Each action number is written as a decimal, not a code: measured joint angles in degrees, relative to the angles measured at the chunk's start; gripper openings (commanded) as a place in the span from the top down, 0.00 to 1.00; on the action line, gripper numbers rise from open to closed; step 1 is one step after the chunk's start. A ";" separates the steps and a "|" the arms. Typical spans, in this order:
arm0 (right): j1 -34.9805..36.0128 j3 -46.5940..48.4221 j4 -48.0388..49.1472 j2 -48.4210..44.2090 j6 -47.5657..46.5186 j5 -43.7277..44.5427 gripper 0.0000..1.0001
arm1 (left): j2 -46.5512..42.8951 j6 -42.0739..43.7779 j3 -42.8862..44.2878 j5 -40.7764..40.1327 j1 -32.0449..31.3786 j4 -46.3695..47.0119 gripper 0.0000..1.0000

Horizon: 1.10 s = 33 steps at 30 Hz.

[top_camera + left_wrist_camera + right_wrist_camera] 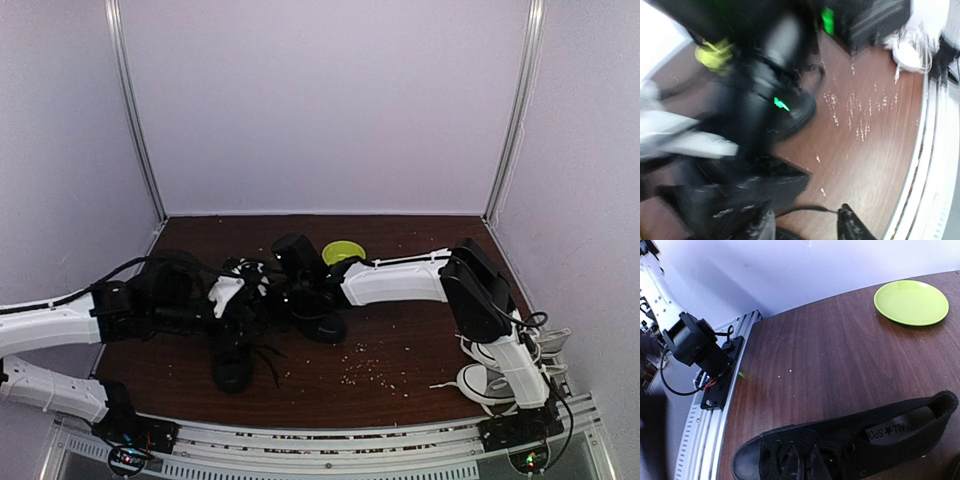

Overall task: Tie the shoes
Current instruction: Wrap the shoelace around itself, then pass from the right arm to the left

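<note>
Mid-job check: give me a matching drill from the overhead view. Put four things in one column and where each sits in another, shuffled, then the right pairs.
Things
1. plate
2. white sneakers
3. crumbs
4. nearer black shoe

Places
A. by the front edge, left of middle
B. far back, near the middle
C. at the right edge, towards the front
D. scattered on bare wood, front half, right of middle

Pairs: 1-B, 2-C, 3-D, 4-A
</note>
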 measured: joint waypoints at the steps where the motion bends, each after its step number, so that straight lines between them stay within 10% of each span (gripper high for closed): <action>1: 0.04 0.00 -0.31 -0.02 -0.04 -0.13 1.00 | -3.96 -0.37 -0.74 -0.87 -0.13 0.39 0.62; 9: 0.59 0.00 -2.14 -0.09 -2.62 2.19 1.00 | -17.11 -9.20 -5.97 -2.51 16.57 4.44 0.39; 18: 1.11 0.44 -3.45 -0.09 -4.13 1.97 1.00 | -10.36 -13.81 -9.92 3.43 19.89 6.86 0.60; 33: 1.16 0.44 -3.08 -0.09 -6.47 -2.51 1.00 | -20.13 -4.68 -9.57 13.75 34.77 6.80 0.49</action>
